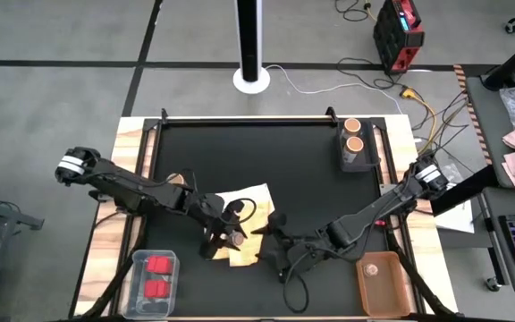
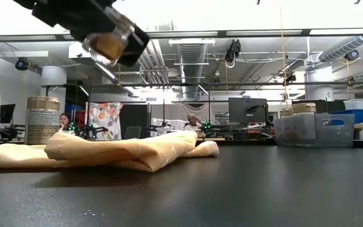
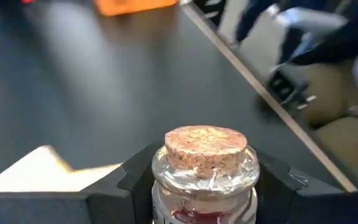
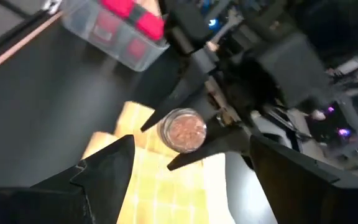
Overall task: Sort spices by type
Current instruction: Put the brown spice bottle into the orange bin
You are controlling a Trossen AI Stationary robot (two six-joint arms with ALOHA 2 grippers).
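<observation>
While the left gripper holds a cork-topped jar aloft, the right gripper waits wide beside it, so handing it over to the right gripper seems next.

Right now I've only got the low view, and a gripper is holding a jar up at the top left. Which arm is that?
Observer: That's the left gripper, shut on a cork-topped jar above the yellow cloth.
Operator: Where's the other gripper?
Observer: The right gripper is open beside it, at the cloth's edge, facing the jar.
Operator: Is anything sorted yet?
Observer: Two red blocks lie in a clear bin at the table corner on the left arm's side.
</observation>
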